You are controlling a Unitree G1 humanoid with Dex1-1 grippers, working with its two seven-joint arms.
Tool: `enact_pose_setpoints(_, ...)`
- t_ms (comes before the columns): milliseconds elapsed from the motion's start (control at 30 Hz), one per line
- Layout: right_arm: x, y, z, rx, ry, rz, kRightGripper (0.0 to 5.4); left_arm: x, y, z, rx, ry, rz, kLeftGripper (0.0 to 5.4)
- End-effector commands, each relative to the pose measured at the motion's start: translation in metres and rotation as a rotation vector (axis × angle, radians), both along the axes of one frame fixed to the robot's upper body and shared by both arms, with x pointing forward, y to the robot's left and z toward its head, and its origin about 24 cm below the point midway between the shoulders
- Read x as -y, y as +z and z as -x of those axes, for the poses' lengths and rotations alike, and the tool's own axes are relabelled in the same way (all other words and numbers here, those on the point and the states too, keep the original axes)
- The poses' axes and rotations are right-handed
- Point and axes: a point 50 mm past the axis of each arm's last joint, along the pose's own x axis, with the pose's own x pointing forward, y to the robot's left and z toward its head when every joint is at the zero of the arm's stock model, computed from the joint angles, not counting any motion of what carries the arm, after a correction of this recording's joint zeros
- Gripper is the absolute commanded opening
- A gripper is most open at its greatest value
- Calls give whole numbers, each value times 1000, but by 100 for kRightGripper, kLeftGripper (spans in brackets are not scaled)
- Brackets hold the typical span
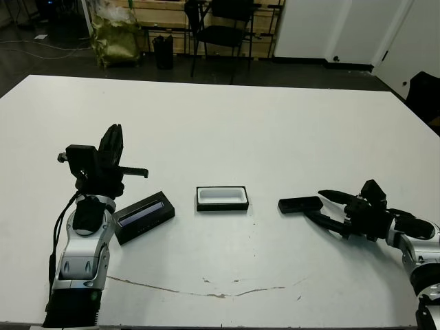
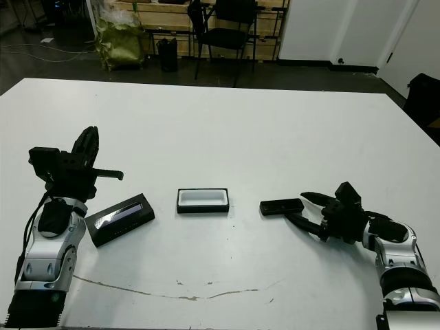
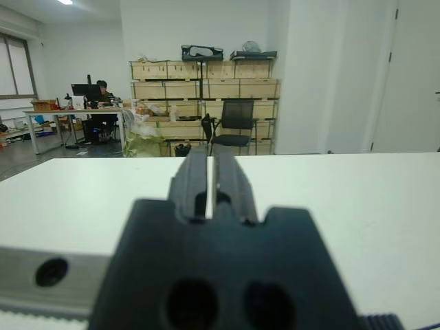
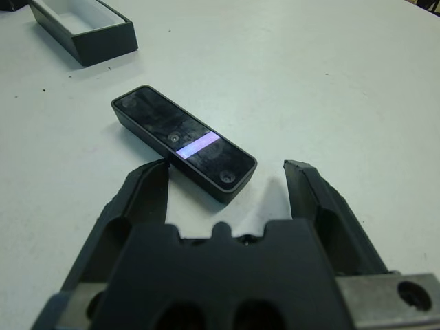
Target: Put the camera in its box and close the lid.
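The camera (image 1: pixel 300 204) is a slim black bar lying flat on the white table, right of centre, with a bright strip on its top face (image 4: pixel 196 145). My right gripper (image 1: pixel 317 205) is open and low over the table, its fingertips (image 4: pixel 155 172) just flanking the camera's near end without closing on it. The box (image 1: pixel 221 198), a black tray with a white lining, sits at the middle with nothing in it. To its left, the lid (image 1: pixel 143 216) lies flat and angled. My left gripper (image 1: pixel 112 137) is raised beside the lid, pointing forward and slightly up, shut on nothing.
A thin dark scratch (image 1: pixel 206 292) runs along the table near the front edge. Beyond the far edge stand a black chair (image 1: pixel 227 20) and wooden crates. In the left wrist view a person (image 3: pixel 103 93) sits at a distant desk.
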Motion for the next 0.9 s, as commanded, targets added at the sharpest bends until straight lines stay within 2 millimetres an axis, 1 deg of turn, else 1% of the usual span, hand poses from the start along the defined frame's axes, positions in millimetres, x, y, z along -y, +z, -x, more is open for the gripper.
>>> enact_pose_setpoints(33,-5,-26,20,-156,41,29,340,-1,-3,0,-21,8,-3,0)
enact_pose_setpoints(100,-5,-23,18,-117,69,67,340,-1,-3,0,-20,6,4,0)
enact_pose_setpoints(200,-6,-20,16,-119,96,60,340,-2,-3,0,-18,-1,1,0)
enact_pose_setpoints(333,-9,-15,13,-96,169,113,340,-2,-4,0,-20,3,-4,0)
enact_pose_setpoints(433,-12,-15,13,-120,190,50,340,-1,-3,0,-22,6,0,0)
enact_pose_setpoints(533,-12,-18,14,-144,168,-7,340,-1,-3,0,-22,5,3,0)
enact_pose_setpoints(600,-9,-19,14,-140,149,7,340,-1,-3,0,-25,12,3,0)
enact_pose_setpoints(733,-4,-16,11,-182,135,2,420,-1,-3,0,-18,7,-9,0)
enact_pose_setpoints(900,-3,-8,5,-188,134,-43,529,0,-4,0,-26,12,-1,0)
